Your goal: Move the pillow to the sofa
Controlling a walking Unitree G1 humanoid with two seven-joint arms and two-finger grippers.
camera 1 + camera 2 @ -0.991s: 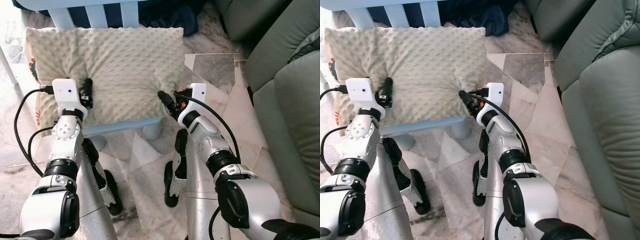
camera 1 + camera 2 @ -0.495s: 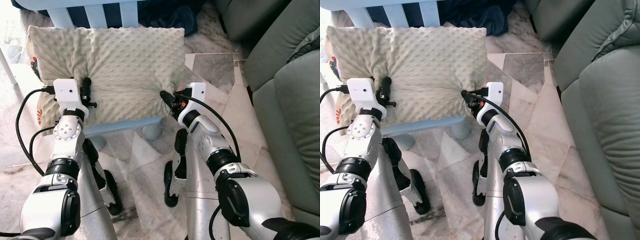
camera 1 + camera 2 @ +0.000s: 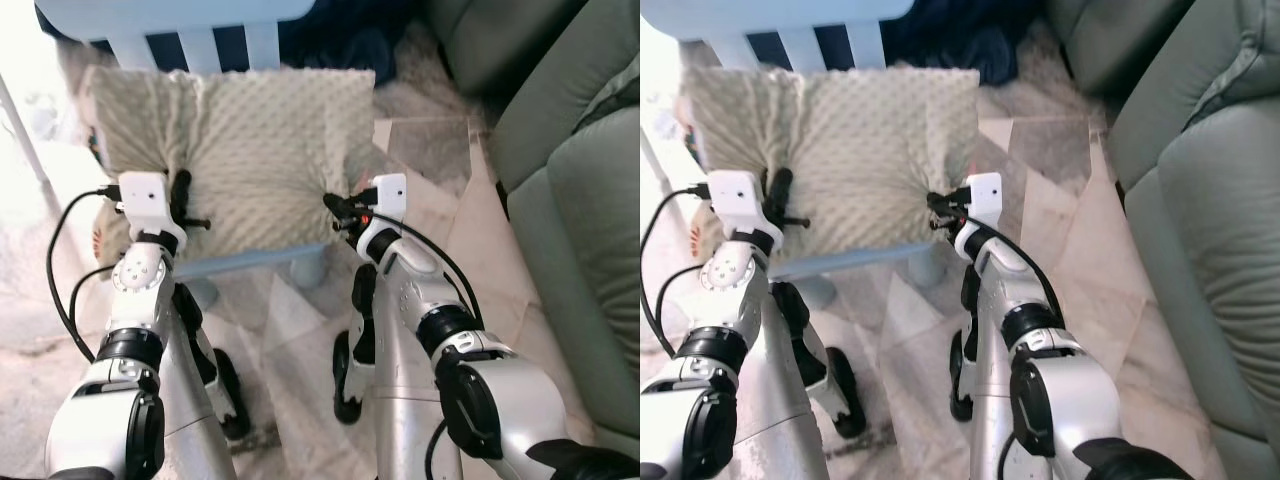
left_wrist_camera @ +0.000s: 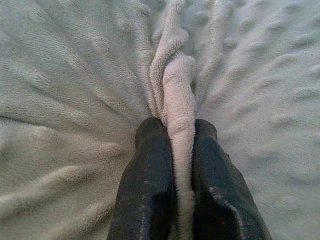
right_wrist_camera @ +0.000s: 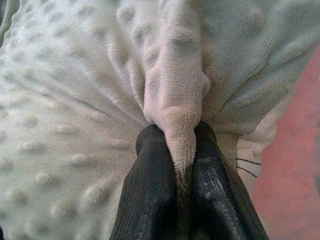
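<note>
Pinching thin fabric folds only — pillow [image 3: 255, 150] is gripped by left gripper [image 3: 181, 205] and right gripper [image 3: 338, 210], over the pale blue chair [image 3: 250, 258]; slippage risked en route to the sofa [image 3: 580, 200] if plush is pulled free

Pale blue chair [image 3: 180, 18] — perhaps dark clothing [image 3: 950, 35] behind — marble floor [image 3: 290, 310].

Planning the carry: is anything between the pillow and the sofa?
Nothing visible: bare floor lies between the pillow and the sofa. Both the left gripper and right gripper are pinching its fabric.
</note>
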